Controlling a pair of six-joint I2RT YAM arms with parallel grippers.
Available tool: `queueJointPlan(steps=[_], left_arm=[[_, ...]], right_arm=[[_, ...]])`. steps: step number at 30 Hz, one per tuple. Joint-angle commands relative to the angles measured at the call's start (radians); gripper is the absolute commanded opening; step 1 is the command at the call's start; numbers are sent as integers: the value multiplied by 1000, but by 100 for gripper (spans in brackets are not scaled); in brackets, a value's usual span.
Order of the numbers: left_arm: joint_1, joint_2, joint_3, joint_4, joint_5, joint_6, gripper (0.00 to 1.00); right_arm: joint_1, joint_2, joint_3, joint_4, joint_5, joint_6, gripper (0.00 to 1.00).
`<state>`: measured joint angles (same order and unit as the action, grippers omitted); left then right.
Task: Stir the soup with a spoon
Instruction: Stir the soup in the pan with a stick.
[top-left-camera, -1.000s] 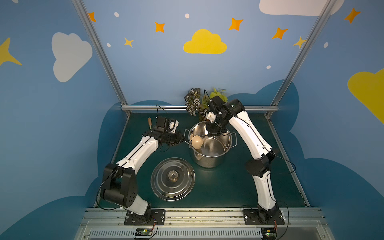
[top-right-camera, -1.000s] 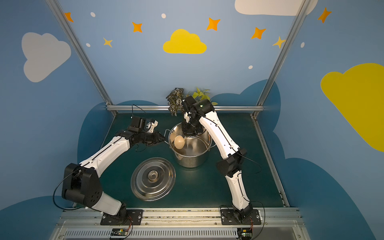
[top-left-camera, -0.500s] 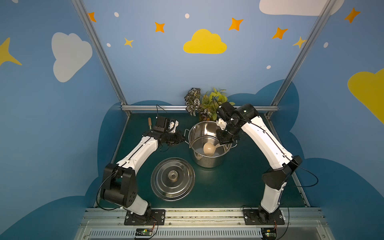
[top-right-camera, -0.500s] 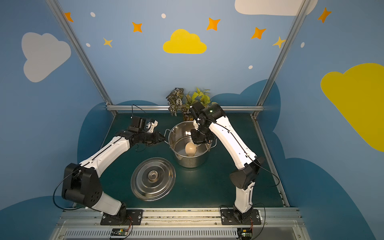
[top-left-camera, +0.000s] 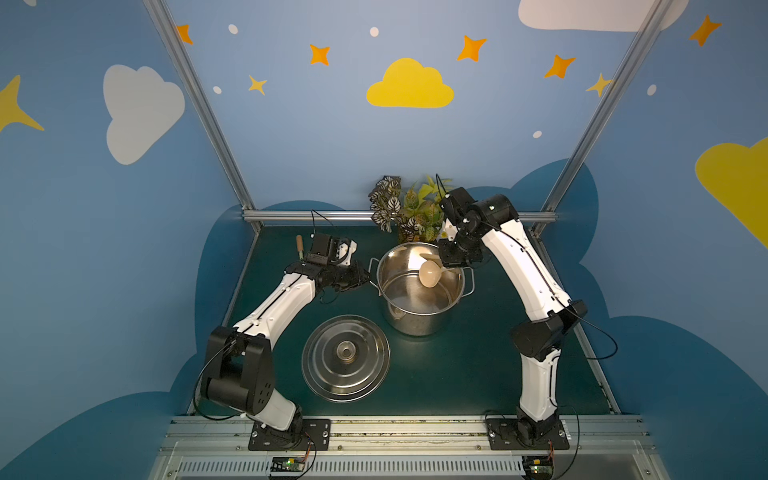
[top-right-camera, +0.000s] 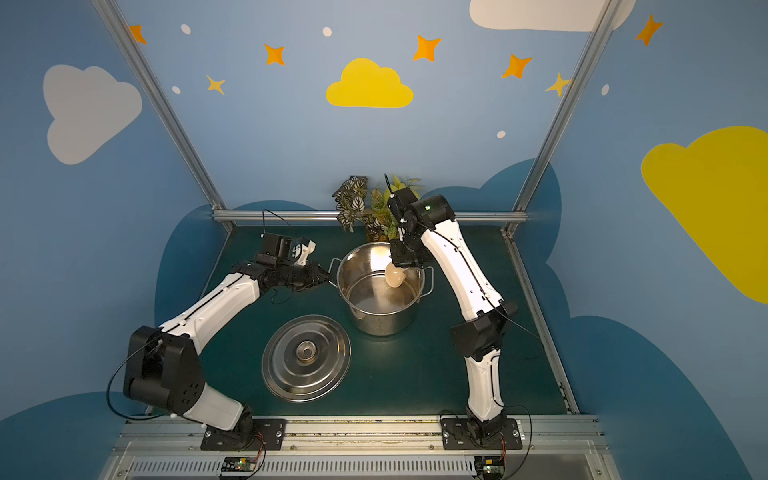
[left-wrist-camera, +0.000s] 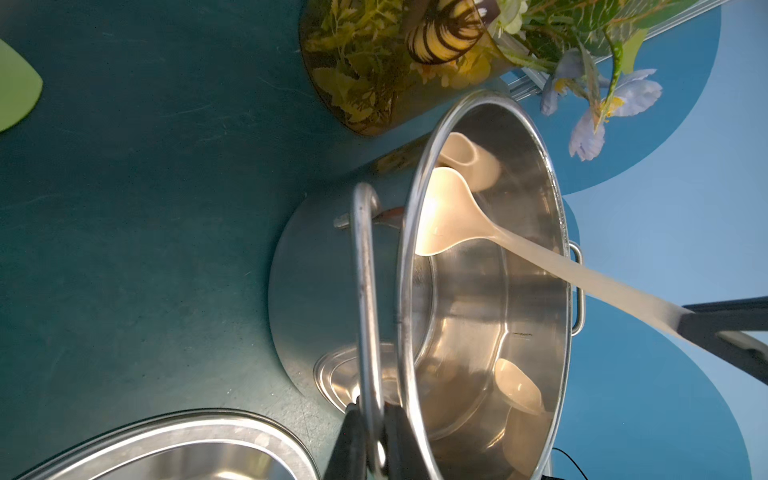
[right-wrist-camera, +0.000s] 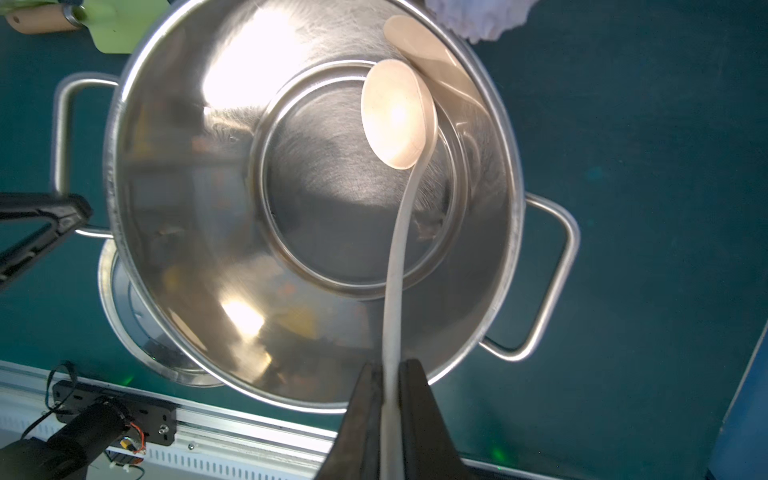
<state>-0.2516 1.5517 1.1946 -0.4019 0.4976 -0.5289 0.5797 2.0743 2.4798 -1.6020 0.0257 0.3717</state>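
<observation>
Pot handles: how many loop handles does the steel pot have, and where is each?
2. One handle sits on the side of the pot toward the left arm, clamped in the jaws of the left gripper. The other handle sits on the opposite side, untouched. None seems hidden.

I see the stainless-steel stockpot standing upright and uncovered on the green tabletop, far and about midway across. Its shiny inside is bare, with no liquid I can make out, and it has a loop handle on each side. The cream-beige ladle hangs inside it, its round bowl low near the far wall. Its thin handle slants up toward the far-right rim, where my right claw pinches it, while my left claw clamps the pot's left handle.
</observation>
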Motion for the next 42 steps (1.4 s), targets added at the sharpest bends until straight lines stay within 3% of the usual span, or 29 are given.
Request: queueJointPlan(steps=[1,9,20,29,34,42], left_arm=[[-2,-11,-25,-20,8,43,5],[-1,-9,-29,-20,10,44,5],[6,-13,-24,-20,8,49,6],[17,-17,-26,-19,4,48,6],[18,-15,-25,-19,8,48,6],[18,-11,-30,-13,16,41,6]], right_arm=[[19,52,73,-199,-76,-15,0],[108,109,146,-182,-204,-41,0],[149,-129,-152,-191,-129,-29,0],[58,-267,-370,-202,-19,8,0],[-5,-231,-334,-201,22,4,0],[-41,-80,-128,-201,-1,-2,0]])
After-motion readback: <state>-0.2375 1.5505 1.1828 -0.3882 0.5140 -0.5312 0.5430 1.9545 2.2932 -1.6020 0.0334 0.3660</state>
